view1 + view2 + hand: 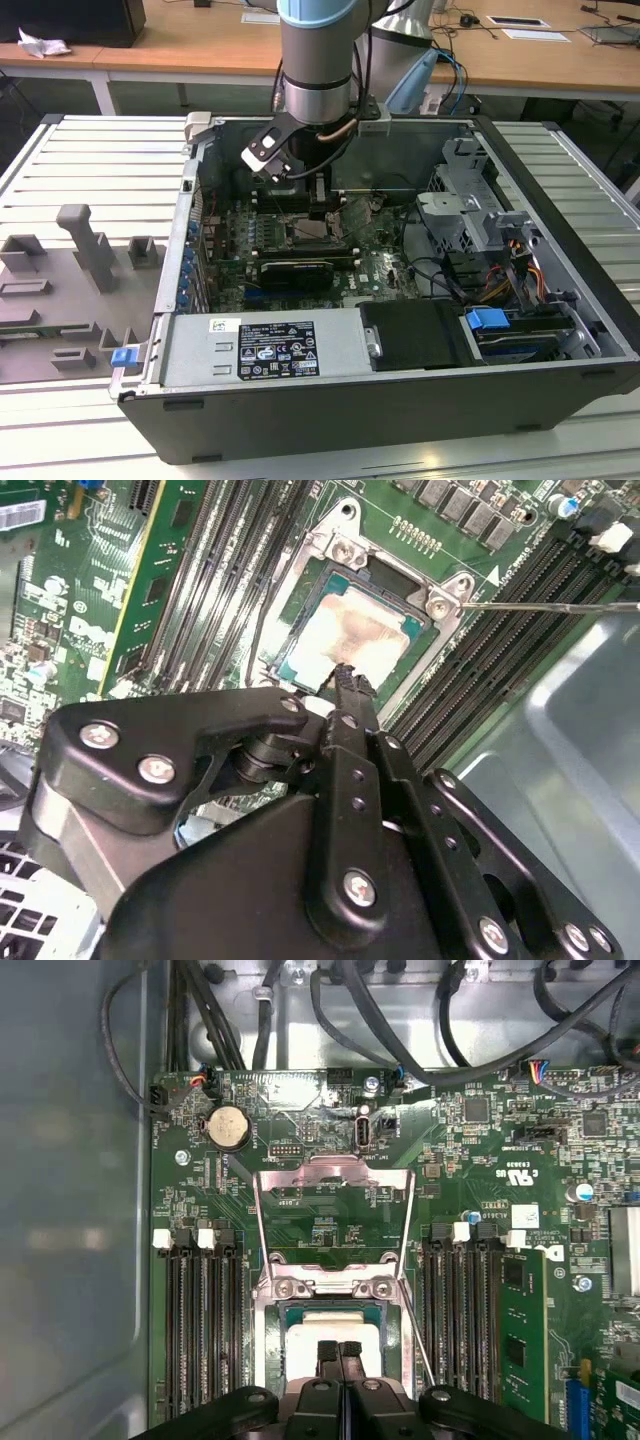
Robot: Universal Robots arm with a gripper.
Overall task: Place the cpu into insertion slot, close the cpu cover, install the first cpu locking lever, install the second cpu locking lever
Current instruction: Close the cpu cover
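Observation:
The cpu lies flat in the socket on the green motherboard, its pale silver top smeared. The cpu cover, a shiny metal frame, stands swung up from its hinge at the socket's far edge. My gripper hovers right over the cpu's near edge, its black fingers shut together with nothing between them. One thin locking lever angles up beside the socket, its rod sticking out over the memory slots. In the exterior view my gripper reaches down into the open computer case.
Black memory slots flank the socket on both sides. Cables run along the case wall. A long black card, a drive cage and the power supply crowd the case. A grey fixture tray sits outside it.

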